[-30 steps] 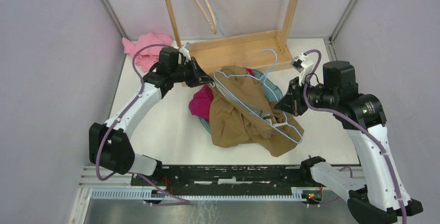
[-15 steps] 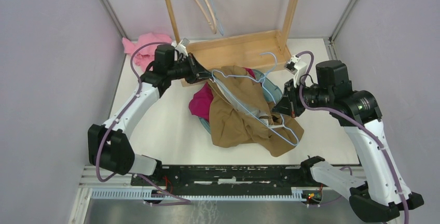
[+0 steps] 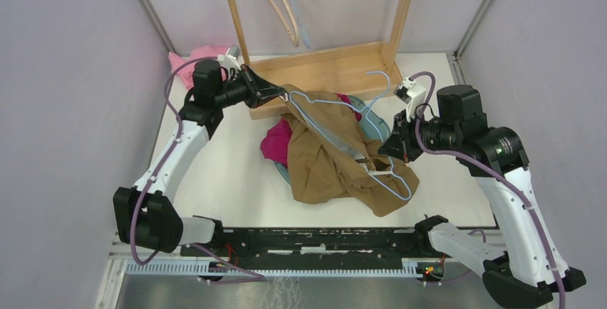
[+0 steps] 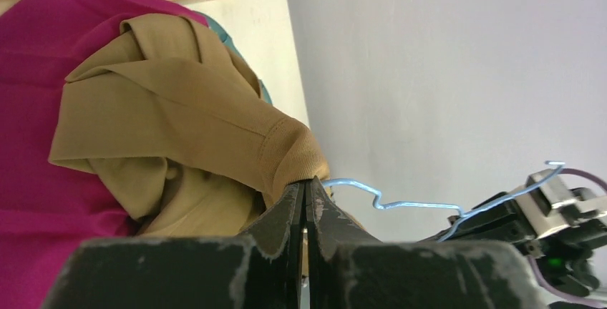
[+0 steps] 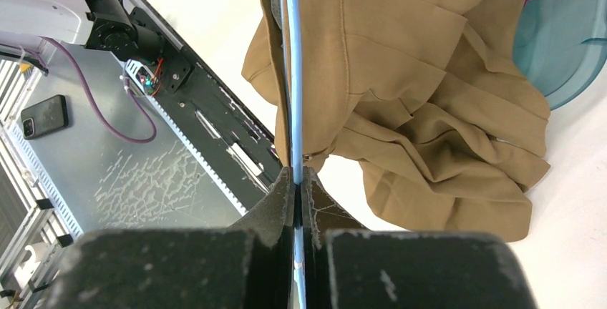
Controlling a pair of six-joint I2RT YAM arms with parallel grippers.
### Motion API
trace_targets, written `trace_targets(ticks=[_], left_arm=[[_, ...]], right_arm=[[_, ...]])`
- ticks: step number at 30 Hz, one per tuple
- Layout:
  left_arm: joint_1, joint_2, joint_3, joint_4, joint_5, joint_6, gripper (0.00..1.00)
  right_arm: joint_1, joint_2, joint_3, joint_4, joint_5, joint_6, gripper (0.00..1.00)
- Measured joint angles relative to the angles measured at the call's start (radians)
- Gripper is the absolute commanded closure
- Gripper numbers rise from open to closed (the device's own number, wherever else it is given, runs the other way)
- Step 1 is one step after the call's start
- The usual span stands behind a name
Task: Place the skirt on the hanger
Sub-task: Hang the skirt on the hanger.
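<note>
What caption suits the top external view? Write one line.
Left fingers pinch the tan skirt's waistband while right fingers clamp the blue wire hanger lying across it.

Table (image 3: 215, 173), centre: tub (image 3: 378, 121), with the skirt (image 3: 329, 166) heaped in and over it and spilling toward the near edge.
Hanger (image 3: 336, 114): on top of the skirt, running from far left to near right.
Second garment (image 3: 275, 141): against the skirt's left side.
Rack (image 3: 322, 66): at the far edge, behind the tub.
Crumpled cloth (image 3: 185, 62): far left corner, left of the rack.
Left gripper (image 3: 280, 96): at the skirt's far left end.
Right gripper (image 3: 383, 153): at the hanger's near right end.
</note>
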Motion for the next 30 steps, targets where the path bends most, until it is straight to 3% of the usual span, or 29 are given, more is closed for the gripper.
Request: trace_targets(ticks=[14,21,30], left_arm=[[0.025,-0.012,-0.079,0.245,0.016,-0.252,0.88],[0.026,-0.012,-0.091,0.301,0.013,-0.285,0.79],[0.015,-0.012,-0.124,0.348,0.008,-0.291,0.79]], right_arm=[[0.005,0.011,0.0,0.002,0.002,-0.004,0.99],[0.031,0.063,0.001,0.01,-0.005,-0.004,0.99],[0.061,0.069,-0.002,0.051,0.016,-0.003,0.99]])
